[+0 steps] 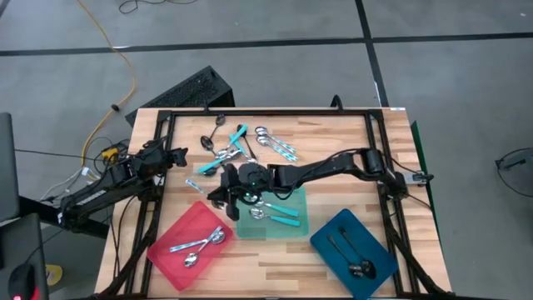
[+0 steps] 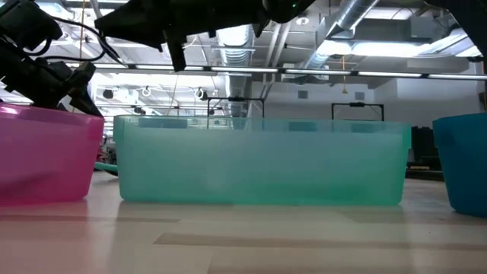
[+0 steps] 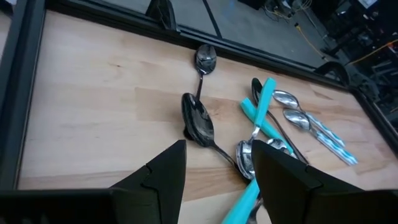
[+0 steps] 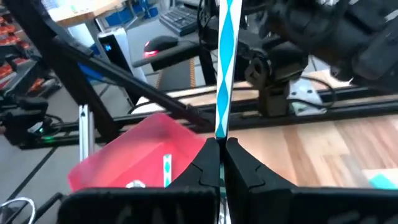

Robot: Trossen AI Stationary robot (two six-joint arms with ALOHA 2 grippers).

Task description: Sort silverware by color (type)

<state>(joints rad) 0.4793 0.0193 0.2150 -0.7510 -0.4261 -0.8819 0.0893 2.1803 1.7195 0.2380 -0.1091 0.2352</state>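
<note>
A loose pile of silverware (image 1: 241, 146) lies on the wooden table's far middle: shiny silver, dark and turquoise-handled spoons. My right gripper (image 1: 212, 193) hangs over the table between the red tray (image 1: 171, 250) and the teal tray (image 1: 287, 227), shut on a turquoise-handled spoon (image 4: 225, 62). My left gripper (image 3: 214, 180) waits open at the table's left edge, facing the pile, with nothing between its fingers. Silver spoons (image 1: 198, 243) lie in the red tray, turquoise-handled ones (image 1: 279, 214) in the teal tray, and dark ones (image 1: 348, 254) in the blue tray (image 1: 375, 242). My right gripper pinches the spoon's striped turquoise handle (image 4: 220, 134) between its two fingertips. The fingers reach in from the table's right, nearly level. The handle sticks out beyond the fingertips, along their line, clear of the table. The spoon's bowl is hidden behind the fingers.
A black frame (image 1: 266, 111) runs round the table's far and side edges. The three trays stand in a row along the near half. Bare wood (image 1: 341, 142) shows at the far right.
</note>
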